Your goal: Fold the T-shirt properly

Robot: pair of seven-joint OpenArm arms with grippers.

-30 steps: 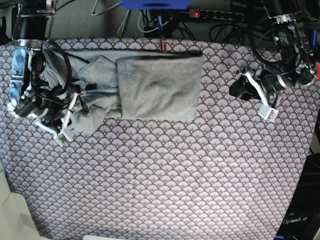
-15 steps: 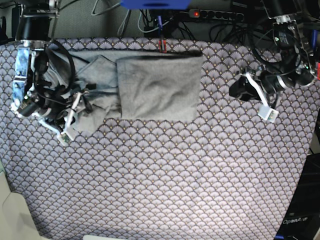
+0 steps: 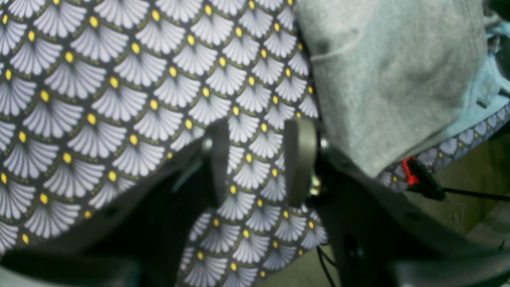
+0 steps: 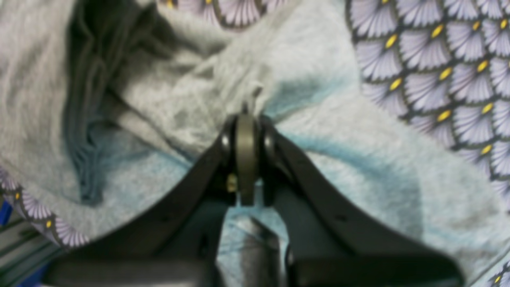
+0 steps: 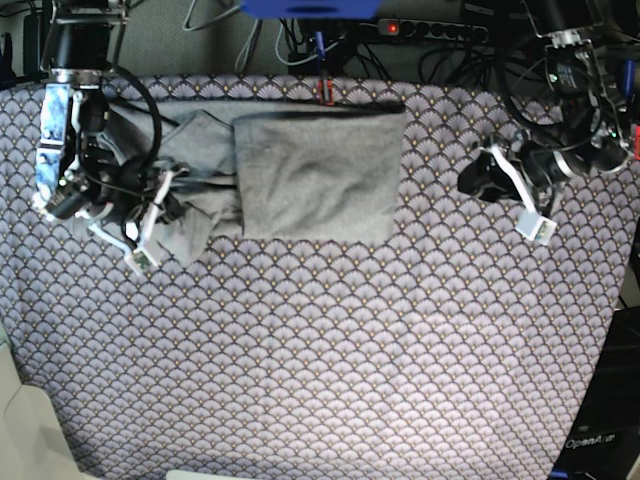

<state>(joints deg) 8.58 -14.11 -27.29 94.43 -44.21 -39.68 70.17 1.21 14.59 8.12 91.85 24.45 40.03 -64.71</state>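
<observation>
The light grey T-shirt point(image 5: 320, 175) lies at the far side of the table, its right part folded into a flat rectangle and its left part bunched in loose folds point(image 5: 190, 205). My right gripper point(image 5: 148, 243) sits on that bunched left end. In the right wrist view its jaws point(image 4: 247, 119) are shut on a pinch of the T-shirt point(image 4: 191, 95). My left gripper point(image 5: 530, 222) hovers over the tablecloth to the right of the shirt. Its fingers point(image 3: 301, 159) stand apart with nothing between them, and the T-shirt's edge point(image 3: 390, 79) lies just beyond.
A purple-grey fan-patterned tablecloth point(image 5: 330, 350) covers the whole table. A red clip point(image 5: 324, 92) holds it at the far edge, beside the shirt's top hem. Cables and a power strip point(image 5: 430, 30) lie behind the table.
My right gripper has shifted a little right and away and closed on the shirt's bunched left end. The left arm has not moved.
</observation>
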